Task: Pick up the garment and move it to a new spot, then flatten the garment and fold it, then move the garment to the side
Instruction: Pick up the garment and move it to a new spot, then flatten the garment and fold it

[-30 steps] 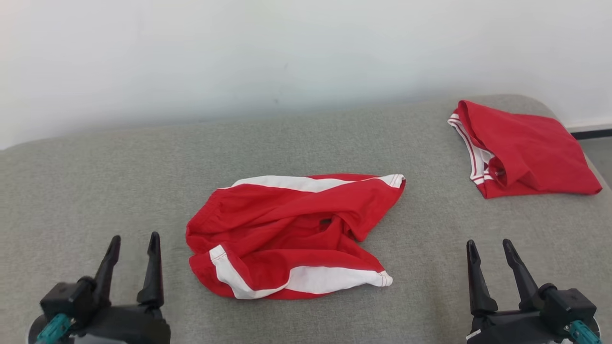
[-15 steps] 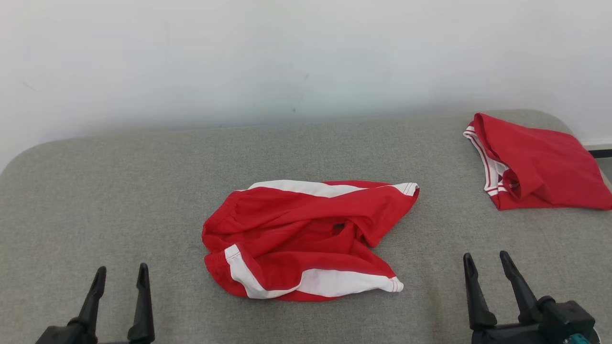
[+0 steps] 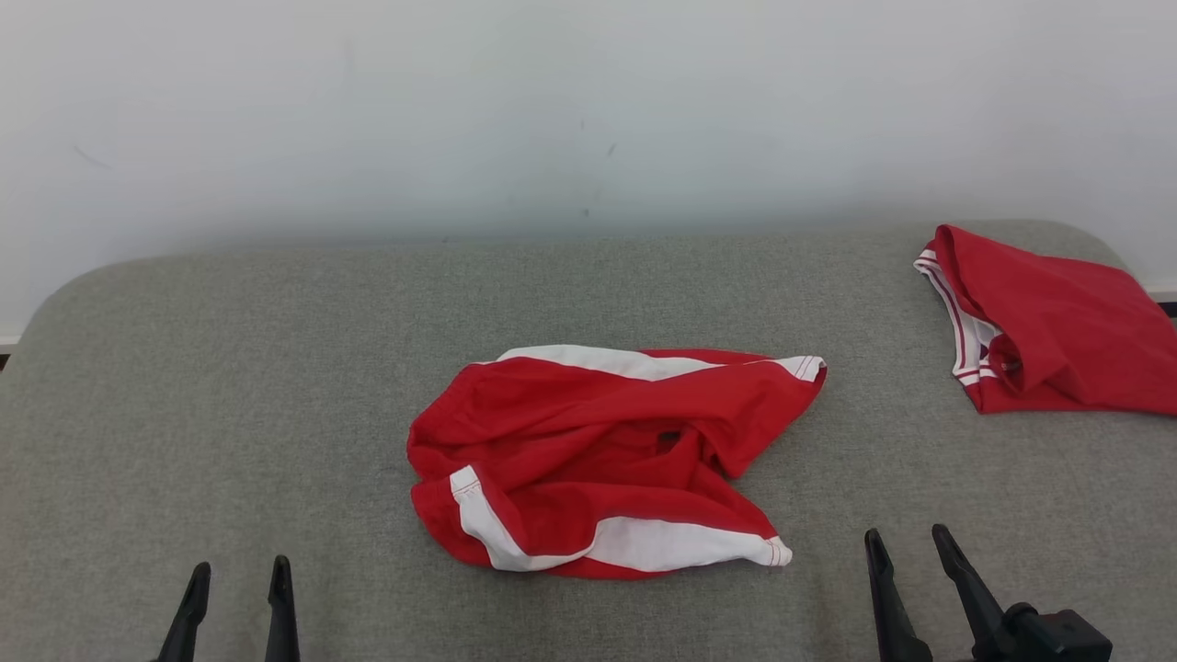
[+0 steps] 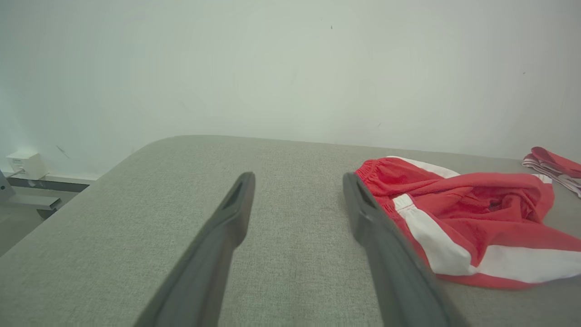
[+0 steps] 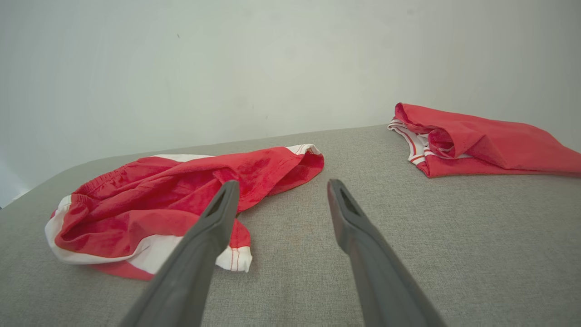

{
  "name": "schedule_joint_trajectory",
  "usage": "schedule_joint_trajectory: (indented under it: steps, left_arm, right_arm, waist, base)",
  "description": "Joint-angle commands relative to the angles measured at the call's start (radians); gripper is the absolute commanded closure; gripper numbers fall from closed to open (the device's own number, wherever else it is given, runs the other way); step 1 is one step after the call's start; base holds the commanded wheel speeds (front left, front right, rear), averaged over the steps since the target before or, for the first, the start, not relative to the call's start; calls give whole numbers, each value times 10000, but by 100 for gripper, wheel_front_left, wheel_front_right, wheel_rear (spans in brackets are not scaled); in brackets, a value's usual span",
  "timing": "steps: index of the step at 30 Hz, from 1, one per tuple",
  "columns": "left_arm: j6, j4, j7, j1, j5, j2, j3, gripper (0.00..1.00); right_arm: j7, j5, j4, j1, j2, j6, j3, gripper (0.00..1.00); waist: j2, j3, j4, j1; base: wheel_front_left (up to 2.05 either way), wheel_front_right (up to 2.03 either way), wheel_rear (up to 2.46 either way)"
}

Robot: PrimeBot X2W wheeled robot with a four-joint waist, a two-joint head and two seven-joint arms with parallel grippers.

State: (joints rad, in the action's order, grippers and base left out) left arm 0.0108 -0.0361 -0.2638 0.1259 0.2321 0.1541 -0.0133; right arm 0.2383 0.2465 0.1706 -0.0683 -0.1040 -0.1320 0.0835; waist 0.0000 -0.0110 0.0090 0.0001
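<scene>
**Shorts still crumpled, nothing gripped**

The crumpled red fabric shorts with white side stripes (image 3: 607, 460) lay centre frame in the head view, on the grey upholstered surface (image 3: 230, 368). Left gripper (image 3: 239, 563) sat lower left and right gripper (image 3: 904, 531) lower right, both with jaws spread, empty, clear of the cloth. I judged the cloth light and limp, so it would sag when lifted. Best grabs were the gathered waistband (image 3: 432, 439) at its left edge and the white hem corner (image 3: 774, 552) at lower right. I'd have left the folded red garment (image 3: 1057, 331) upper right alone.

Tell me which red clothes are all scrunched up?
The red shorts in the middle, with broad white stripes; the other red garment, far right, lies neatly folded.
</scene>
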Motion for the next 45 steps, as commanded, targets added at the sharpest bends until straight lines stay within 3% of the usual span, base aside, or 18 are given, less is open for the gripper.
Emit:
schedule_joint_trajectory:
  steps: [1,17,26,32,45]
  left_arm:
    - [79,-59,-3,76,-118,-41,-51,0]
    - [589,-367,-4,-160,-638,-444,-479,0]
    - [1029,-978,-4,-1420,-842,-113,286,0]
    - [1177,-2186,5,-3065,-611,456,1555,0]
    - [1182,-4834,50,-5623,1141,2095,5887,0]
  right_arm:
    - [47,59,27,-91,-4,29,25,0]
    - [89,168,278,35,-87,29,167,0]
    - [51,209,641,497,-296,29,668,0]
    - [72,366,1458,1420,-555,30,1633,0]
    - [258,1103,3796,3263,-531,29,3570,0]
  waist:
    - [0,5,7,-1]
    - [0,52,-92,-1]
    - [0,413,-149,-1]
    - [0,986,-404,-1]
    - [0,1884,-773,-1]
  base:
    - [0,0,0]
    - [0,0,0]
    - [0,0,0]
    - [0,0,0]
    - [0,0,0]
